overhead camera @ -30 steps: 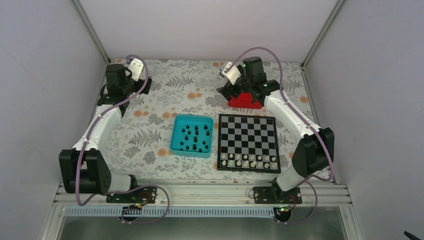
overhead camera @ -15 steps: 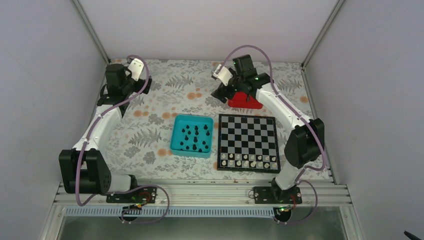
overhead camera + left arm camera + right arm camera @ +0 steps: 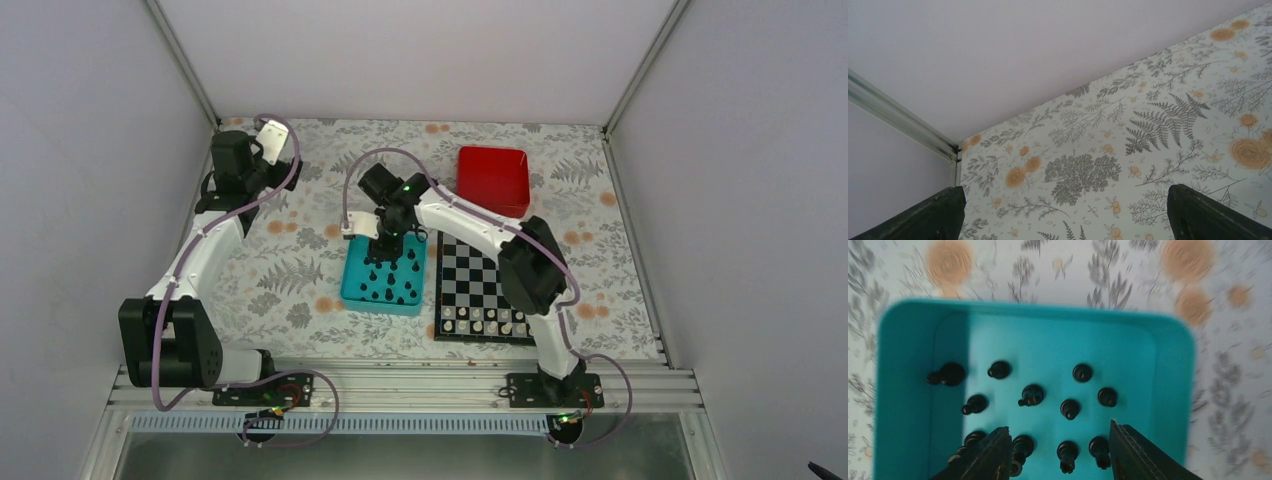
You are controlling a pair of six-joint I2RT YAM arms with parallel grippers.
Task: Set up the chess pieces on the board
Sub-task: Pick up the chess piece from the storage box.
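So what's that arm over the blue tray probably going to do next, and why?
Probably lower straight down and close on the black chess piece below it. The right arm's fingers hang open above the teal tray, with that piece lined up between them. The board shows only pale pieces on its two nearest rows and no black ones.

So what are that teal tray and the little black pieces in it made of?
The tray looks like moulded plastic: even colour, rounded corners, smooth matt walls. The pieces seem plastic too, dark with a faint sheen on their tops, though the blur leaves painted wood possible.
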